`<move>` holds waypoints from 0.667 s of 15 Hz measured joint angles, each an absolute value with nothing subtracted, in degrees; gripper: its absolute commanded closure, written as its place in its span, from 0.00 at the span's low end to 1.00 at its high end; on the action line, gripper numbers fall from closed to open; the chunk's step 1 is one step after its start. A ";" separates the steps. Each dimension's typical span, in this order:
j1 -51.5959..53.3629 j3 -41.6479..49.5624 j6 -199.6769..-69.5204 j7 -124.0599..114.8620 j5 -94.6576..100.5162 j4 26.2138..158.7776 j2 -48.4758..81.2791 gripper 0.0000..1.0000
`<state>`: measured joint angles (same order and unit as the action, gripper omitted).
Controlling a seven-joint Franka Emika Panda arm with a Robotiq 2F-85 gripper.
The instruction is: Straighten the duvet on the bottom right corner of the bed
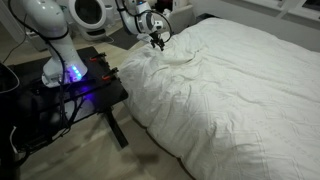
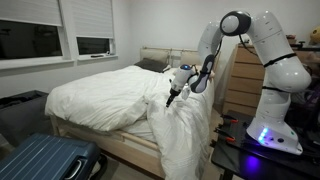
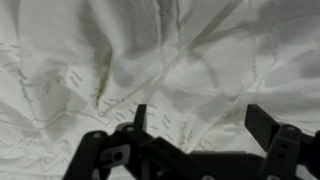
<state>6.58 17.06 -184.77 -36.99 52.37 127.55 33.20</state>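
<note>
The white duvet (image 1: 230, 90) covers most of the bed (image 2: 105, 140), creased and rumpled, and hangs over the corner nearest the robot (image 2: 185, 140). My gripper (image 1: 157, 41) hovers just above the bunched duvet at that corner, and it also shows in an exterior view (image 2: 171, 98). In the wrist view the two black fingers (image 3: 200, 125) are spread wide apart with only wrinkled duvet (image 3: 160, 60) below them, nothing between them.
The black robot table (image 1: 75, 85) with a glowing blue base stands right beside the bed corner. A blue suitcase (image 2: 45, 160) lies on the floor at the bed's foot. A wooden dresser (image 2: 240, 80) stands behind the arm.
</note>
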 measured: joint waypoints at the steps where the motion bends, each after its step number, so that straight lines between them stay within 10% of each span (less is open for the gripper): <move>1: 6.17 17.03 -185.62 -36.91 52.38 126.86 33.64 0.00; 10: -4.87 1.28 -196.03 -29.11 41.50 120.82 39.76 0.00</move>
